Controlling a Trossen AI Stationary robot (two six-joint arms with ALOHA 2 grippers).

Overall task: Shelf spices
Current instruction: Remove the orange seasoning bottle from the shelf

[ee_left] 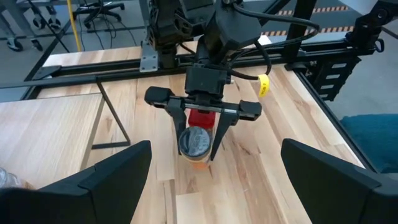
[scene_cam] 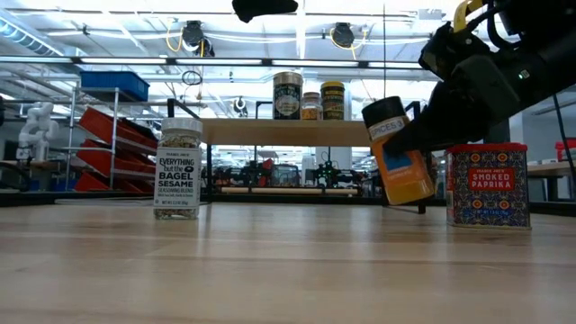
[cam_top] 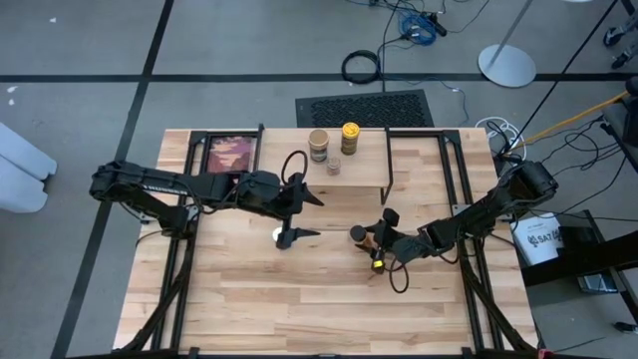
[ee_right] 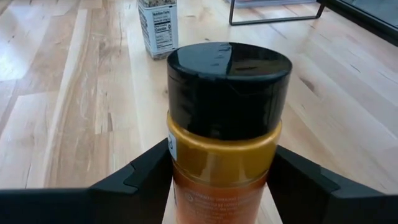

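Right hand point(ee_left: 200, 134) clamps the dark-lidded orange jar point(scene_cam: 396, 153), tilted just above the bench point(cam_top: 249, 299). Next: carry to shelf point(scene_cam: 288, 131). Left hand point(cam_top: 299, 209) spread wide, empty.

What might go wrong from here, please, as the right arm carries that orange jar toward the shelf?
1. The right claw holds the orange jar tilted and clear of the table; it might slip.
2. The shelf already carries three jars, so a careless placement could knock one off.
3. The left claw hangs open nearby over the sesame jar; the arms could collide.
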